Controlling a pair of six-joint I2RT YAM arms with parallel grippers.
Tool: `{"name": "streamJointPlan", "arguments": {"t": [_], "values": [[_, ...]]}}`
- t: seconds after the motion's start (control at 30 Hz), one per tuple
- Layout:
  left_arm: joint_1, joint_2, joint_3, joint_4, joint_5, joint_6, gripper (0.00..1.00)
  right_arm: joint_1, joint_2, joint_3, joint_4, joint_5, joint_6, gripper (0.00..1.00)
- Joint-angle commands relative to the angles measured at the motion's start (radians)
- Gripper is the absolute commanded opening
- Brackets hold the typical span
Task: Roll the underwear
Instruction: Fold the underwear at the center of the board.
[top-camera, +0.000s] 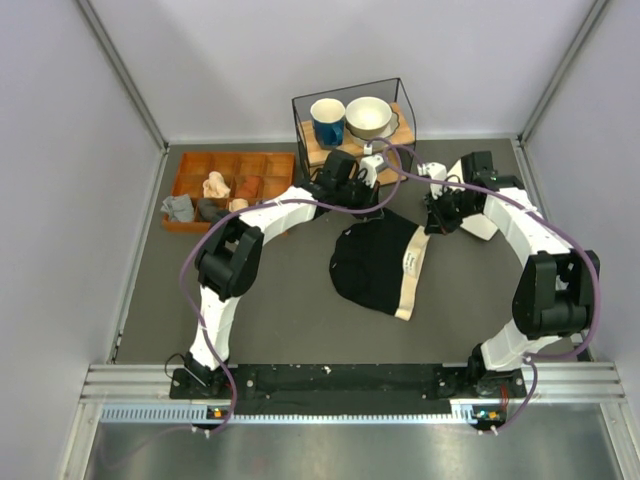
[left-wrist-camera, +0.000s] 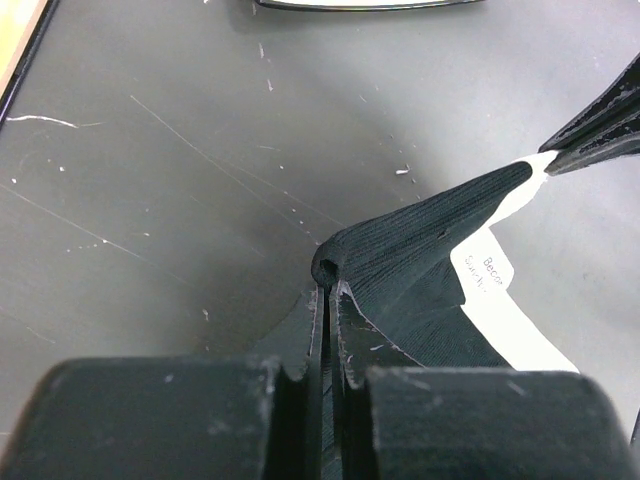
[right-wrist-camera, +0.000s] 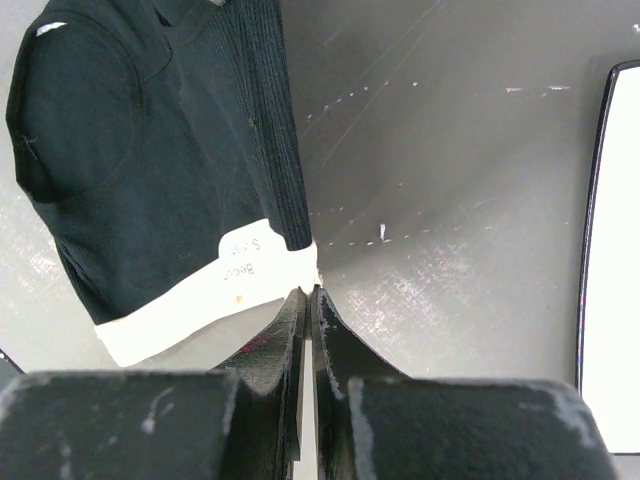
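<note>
grey table bears the underwear, its far edge pinched by left tool and right tool.

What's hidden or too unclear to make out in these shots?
Far corners of the underwear: top view, hidden under left gripper and right gripper.
Its label print: wrist views, too small to read fully.
White object: right wrist view, cut off by right edge.
Wooden tray contents: top view, too small to tell details.
</note>
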Motion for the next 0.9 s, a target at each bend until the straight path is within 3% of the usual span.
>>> {"name": "streamJointPlan", "arguments": {"t": [0.0,0.27,0.57,0.73,0.87], "values": [[0.01,-0.021,0.014,0.027,0.0,-0.012,0.0,0.005,-0.012,-0.003,0.007,0.022,0.007,0.0],[0.01,-0.059,-0.031,0.069,-0.003,0.019,0.0,0.005,-0.057,-0.028,0.012,-0.078,-0.021,0.0],[0.01,-0.12,-0.125,0.129,0.028,0.014,0.03,0.01,-0.029,-0.046,0.025,-0.072,-0.024,0.0],[0.008,-0.274,-0.321,0.344,0.028,0.002,0.0,0.039,-0.139,-0.126,0.076,-0.141,-0.067,0.0],[0.008,-0.303,-0.341,0.313,0.026,0.038,0.02,0.048,-0.172,-0.143,0.081,-0.169,-0.078,0.0]]}}
